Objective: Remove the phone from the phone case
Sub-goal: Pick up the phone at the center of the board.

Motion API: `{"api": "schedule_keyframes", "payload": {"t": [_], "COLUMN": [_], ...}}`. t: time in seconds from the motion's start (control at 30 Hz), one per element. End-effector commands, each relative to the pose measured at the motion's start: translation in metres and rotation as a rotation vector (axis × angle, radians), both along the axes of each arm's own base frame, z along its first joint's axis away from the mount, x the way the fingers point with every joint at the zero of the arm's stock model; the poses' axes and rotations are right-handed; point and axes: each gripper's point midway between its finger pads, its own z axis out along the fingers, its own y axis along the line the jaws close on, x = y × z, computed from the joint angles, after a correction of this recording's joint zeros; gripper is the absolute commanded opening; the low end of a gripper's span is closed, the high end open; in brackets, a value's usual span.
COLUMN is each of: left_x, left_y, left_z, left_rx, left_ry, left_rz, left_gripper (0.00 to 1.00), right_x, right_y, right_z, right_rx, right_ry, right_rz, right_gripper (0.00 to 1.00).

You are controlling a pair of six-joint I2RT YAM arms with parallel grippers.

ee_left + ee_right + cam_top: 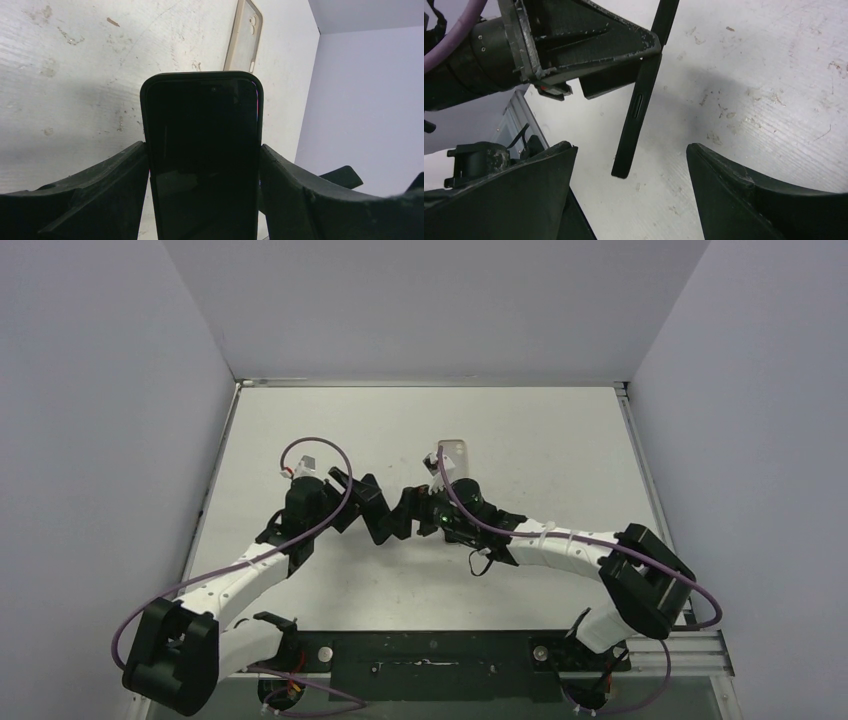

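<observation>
My left gripper (202,150) is shut on the black phone (202,165), gripping its two long edges and holding it above the table. The empty translucent beige phone case (244,35) lies flat on the table beyond the phone; it also shows in the top view (455,455). My right gripper (630,147) is open and empty, facing the left gripper (385,515). The phone (636,107) shows edge-on in the right wrist view, its lower end hanging between my right fingers without touching them. The two grippers meet near the table's middle (410,512).
The white table (560,450) is scuffed and walled by grey panels on the left, back and right. A metal rail (430,655) with both arm bases runs along the near edge.
</observation>
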Motion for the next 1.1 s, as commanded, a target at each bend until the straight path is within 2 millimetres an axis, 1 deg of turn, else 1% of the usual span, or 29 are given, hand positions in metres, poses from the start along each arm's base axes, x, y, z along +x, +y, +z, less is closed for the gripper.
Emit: {"api": "schedule_keyframes", "payload": {"t": [0.0,0.1,0.2,0.3,0.47,0.5,0.57,0.67,0.77,0.83,0.87,0.9,0.93,1.0,1.07], "left_x": [0.014,0.012,0.009,0.008,0.010,0.011,0.011,0.011,0.011,0.010,0.009,0.008,0.008,0.008,0.004], "left_y": [-0.010,-0.013,-0.017,-0.020,-0.019,-0.019,-0.018,-0.014,-0.009,-0.006,-0.005,-0.004,-0.004,-0.005,-0.011], "left_z": [0.056,0.060,0.065,0.063,0.071,0.074,0.079,0.090,0.105,0.115,0.119,0.125,0.130,0.140,0.149], "left_rx": [-0.103,-0.117,-0.125,-0.103,-0.070,-0.053,-0.013,0.046,0.086,0.095,0.096,0.093,0.089,0.070,0.032], "left_ry": [-0.170,-0.180,-0.199,-0.209,-0.280,-0.299,-0.332,-0.403,-0.489,-0.540,-0.562,-0.584,-0.600,-0.632,-0.667], "left_rz": [0.027,0.021,0.012,-0.006,-0.028,-0.032,-0.051,-0.072,-0.083,-0.085,-0.088,-0.096,-0.106,-0.137,-0.196], "left_gripper": [0.01,0.01,0.01,0.04,0.18,0.22,0.29,0.42,0.55,0.61,0.74,0.94,0.97,0.97,0.98], "right_x": [0.010,0.011,0.011,0.013,0.011,0.011,0.012,0.016,0.023,0.027,0.029,0.029,0.030,0.033,0.034], "right_y": [0.021,0.026,0.031,0.034,0.040,0.040,0.038,0.031,0.019,0.010,0.005,0.000,-0.006,-0.018,-0.030], "right_z": [0.027,0.021,0.019,0.022,0.027,0.028,0.033,0.043,0.056,0.066,0.071,0.073,0.080,0.086,0.095], "right_rx": [0.065,0.060,0.067,0.077,0.096,0.098,0.110,0.135,0.173,0.207,0.225,0.235,0.250,0.266,0.298], "right_ry": [-0.046,-0.032,-0.025,-0.029,-0.030,-0.030,-0.034,-0.044,-0.052,-0.055,-0.058,-0.058,-0.069,-0.080,-0.093], "right_rz": [0.006,0.007,0.015,0.022,0.053,0.055,0.055,0.042,0.019,0.011,0.007,0.006,0.001,-0.014,-0.021], "right_gripper": [0.81,0.73,0.59,0.45,0.12,0.07,0.00,0.00,0.00,0.00,0.00,0.00,0.00,0.00,0.00]}}
